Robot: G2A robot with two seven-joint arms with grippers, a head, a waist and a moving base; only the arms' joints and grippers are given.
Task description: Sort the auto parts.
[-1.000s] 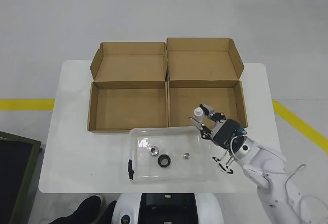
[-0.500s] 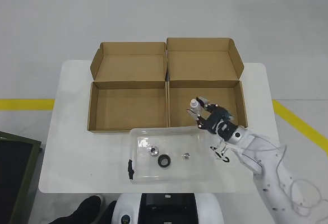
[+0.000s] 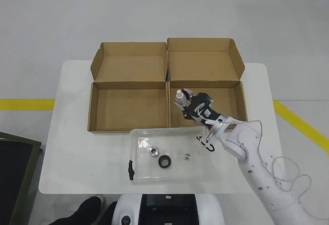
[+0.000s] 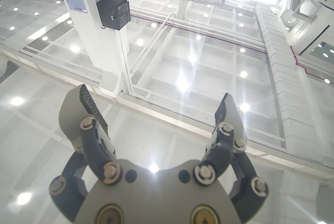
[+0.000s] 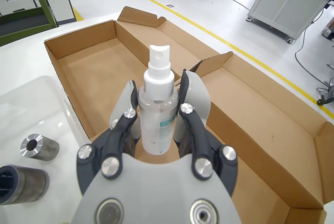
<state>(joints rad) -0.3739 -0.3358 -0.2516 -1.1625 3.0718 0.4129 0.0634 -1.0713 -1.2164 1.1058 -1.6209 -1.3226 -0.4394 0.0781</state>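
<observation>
Spray bottle [image 3: 180, 94], clamped in my right tool [image 3: 185, 102], hung near the middle of the top view. It was above the left-hand end of the right cardboard box [image 3: 229, 101], just right of the double wall that box shares with the left cardboard box [image 3: 127, 108]. The tool's fingers [image 5: 194, 94] were drawn in narrow on the bottle's clear body, below its shoulder, and the white pump cap stuck up above the fingertips.

The bottle's long axis stood roughly upright, across the tool. In the top view the tool pointed towards the upper left of the frame, at the shared wall and the left box beyond it. I judged the coming move to turn on that line. A short carry along it would put the bottle over the left box, while a plain release would drop it into the right one. I could not tell from here which box was meant.

The clear tray [image 3: 158, 130], low in the frame on the white bench [image 3: 74, 152], held a metal sleeve [image 3: 154, 151], a black ring [image 3: 165, 162] and a small nut [image 3: 187, 156], all below the tool in the frame.

My left tool [image 4: 155, 93] faced the ceiling with its jaws spread wide on nothing, so the right arm was the one placed for the job.
</observation>
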